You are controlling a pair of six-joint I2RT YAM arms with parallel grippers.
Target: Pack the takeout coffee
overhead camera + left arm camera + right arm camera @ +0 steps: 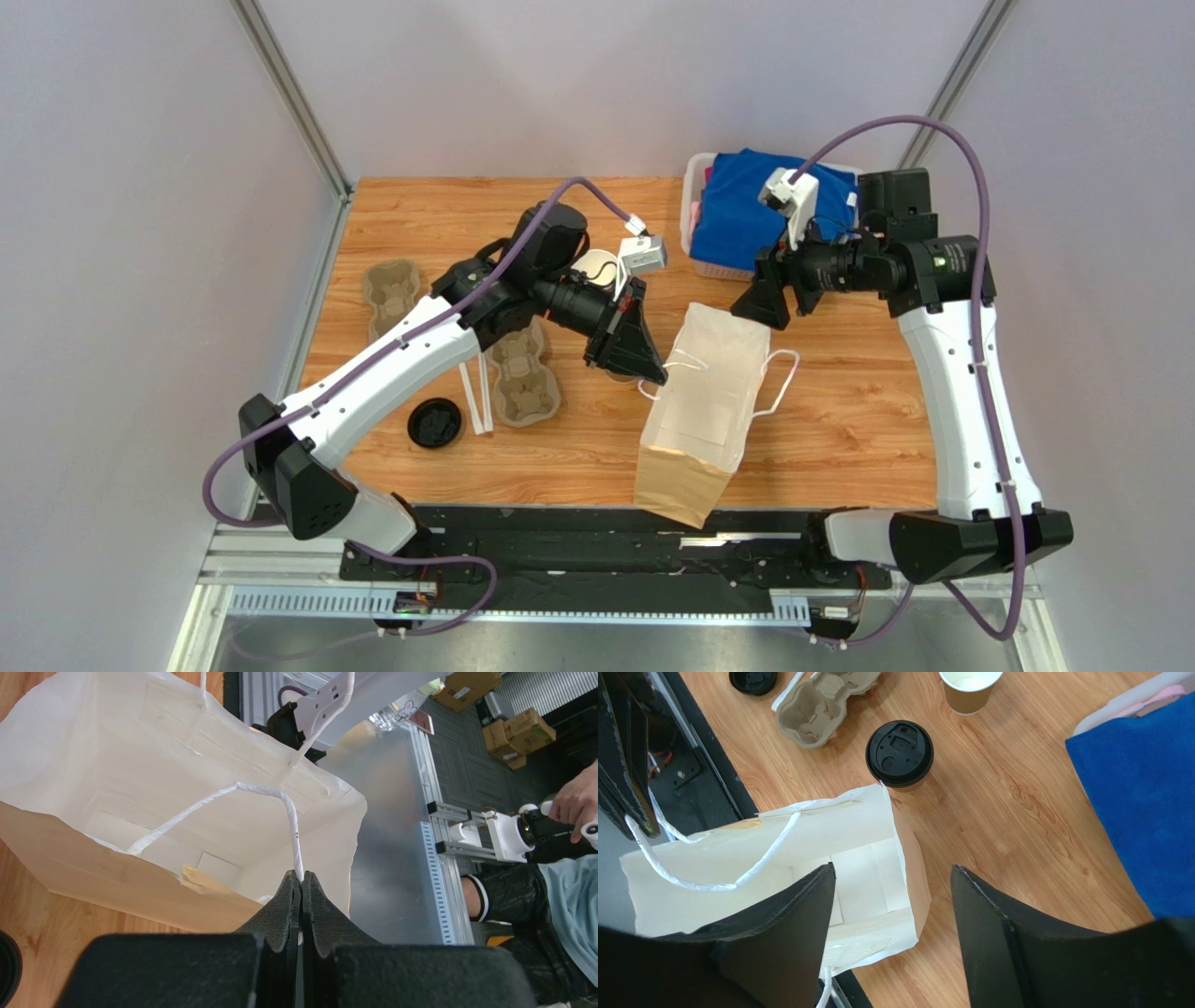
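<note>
Handle-hold step: my left gripper (300,880) is pinched shut on the white handle (231,792) of the bag (699,420). I judge it should draw that handle up and away from the far side, so the mouth stands wide before the cup is fetched. Right gripper (891,875) hangs empty over the bag mouth, jaws well apart; the lidded coffee (899,752) stands upright on the table (1018,777), just beyond the bag's rim and ahead of the fingers.
</note>
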